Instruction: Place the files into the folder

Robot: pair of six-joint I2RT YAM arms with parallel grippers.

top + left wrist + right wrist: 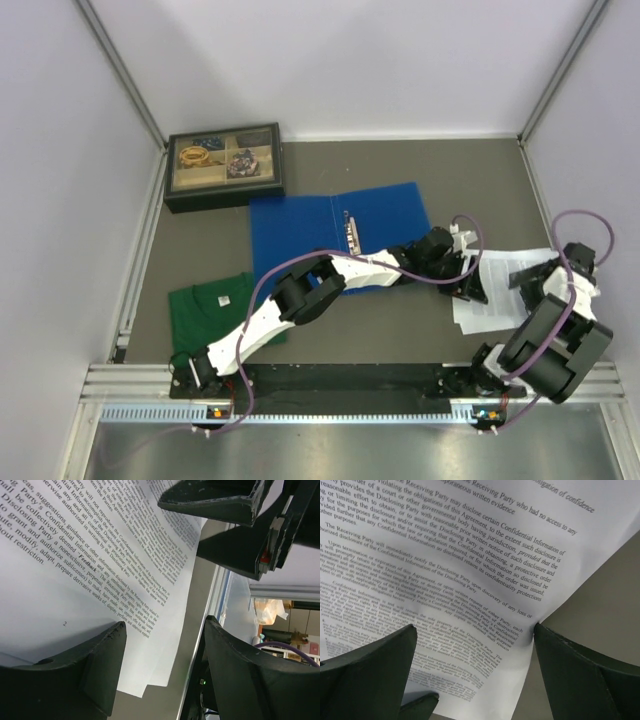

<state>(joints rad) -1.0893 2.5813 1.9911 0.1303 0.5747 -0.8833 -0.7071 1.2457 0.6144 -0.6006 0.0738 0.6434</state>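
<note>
The files (pixel 497 297) are white printed sheets lying on the grey table at the right. The blue folder (pixel 300 235) lies open and flat at the centre, its metal rings (pixel 350 228) showing. My left gripper (pixel 468 282) reaches across to the sheets' left edge; it is open over the files (pixel 75 555), near a corner where two sheets are offset. My right gripper (pixel 532 275) is open over the files (pixel 470 555). Its right finger (pixel 585 675) touches the buckled paper edge. Neither gripper holds anything.
A dark box (pixel 224 165) with compartments of small items stands at the back left. A green folded shirt (pixel 215 305) lies at the front left. Enclosure walls surround the table; a metal rail (pixel 350 385) runs along the front edge.
</note>
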